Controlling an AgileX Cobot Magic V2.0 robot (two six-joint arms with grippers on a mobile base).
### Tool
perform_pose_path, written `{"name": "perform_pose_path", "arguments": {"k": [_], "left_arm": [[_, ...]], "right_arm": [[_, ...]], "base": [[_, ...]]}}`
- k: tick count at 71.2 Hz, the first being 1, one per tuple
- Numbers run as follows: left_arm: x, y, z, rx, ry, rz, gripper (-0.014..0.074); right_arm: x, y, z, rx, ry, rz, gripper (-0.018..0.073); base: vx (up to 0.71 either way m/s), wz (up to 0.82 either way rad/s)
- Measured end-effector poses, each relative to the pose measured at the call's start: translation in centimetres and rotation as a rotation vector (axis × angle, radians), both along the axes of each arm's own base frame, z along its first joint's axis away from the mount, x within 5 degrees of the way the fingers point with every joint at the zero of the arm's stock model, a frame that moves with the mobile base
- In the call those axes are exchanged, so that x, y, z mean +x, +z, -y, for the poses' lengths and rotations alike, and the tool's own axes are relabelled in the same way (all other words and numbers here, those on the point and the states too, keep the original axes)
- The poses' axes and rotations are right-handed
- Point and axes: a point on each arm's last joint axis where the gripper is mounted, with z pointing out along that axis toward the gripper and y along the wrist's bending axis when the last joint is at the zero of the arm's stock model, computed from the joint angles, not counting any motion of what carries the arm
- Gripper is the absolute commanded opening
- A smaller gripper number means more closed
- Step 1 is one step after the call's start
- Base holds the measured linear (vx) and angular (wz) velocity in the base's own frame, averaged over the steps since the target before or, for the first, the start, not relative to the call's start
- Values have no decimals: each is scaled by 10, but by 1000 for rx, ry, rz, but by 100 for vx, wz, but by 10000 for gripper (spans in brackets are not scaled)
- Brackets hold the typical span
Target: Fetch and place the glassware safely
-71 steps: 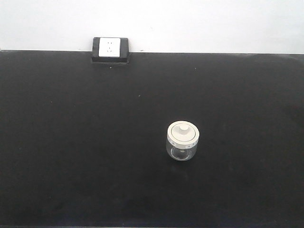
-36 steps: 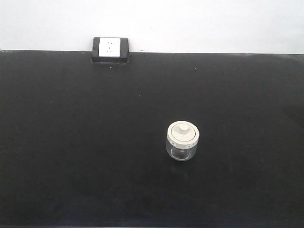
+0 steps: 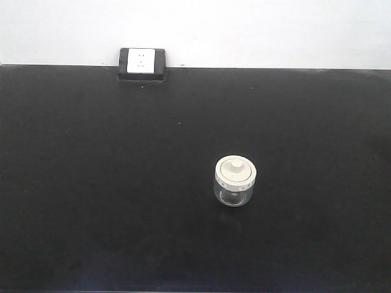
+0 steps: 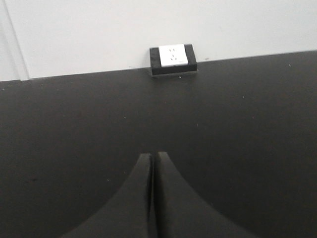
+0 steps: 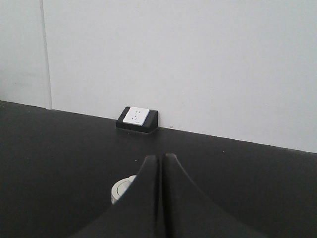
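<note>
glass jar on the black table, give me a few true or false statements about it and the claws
1. The small clear glass jar with the off-white knobbed lid stands upright on the black table. True.
2. The lid is off and lies beside the jar. False: the lid sits on the jar.
3. The left claw is shut and holds nothing. True.
4. The right claw grips the jar. False: it is shut and empty; the jar's lid peeks out just left of it in the right wrist view.
5. The white socket in a black wedge housing touches the jar. False: it sits at the table's far edge by the wall, well apart.
</note>
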Motion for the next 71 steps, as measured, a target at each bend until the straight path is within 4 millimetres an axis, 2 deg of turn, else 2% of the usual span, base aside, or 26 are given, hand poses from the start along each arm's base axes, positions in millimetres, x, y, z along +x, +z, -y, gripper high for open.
{"name": "perform_pose_path", "arguments": {"k": [8,12,23,71], "left_arm": [[-5,-19,1,-20,-9,33,-7],[-7,-22,1,-42,-10,67,-7],[-13,-17,0,-80,-11,150,-7],[-14,-19,0,-83,-10,135,-7]], "right_arm": [[0,0,0,0,0,-1,-8],[0,0,0,0,0,-1,-8],[0,0,0,-1,0,-2,-8],[0,0,0,-2,0,-4,-8]], "base": [[0,0],[0,0],[0,0],[0,0]]}}
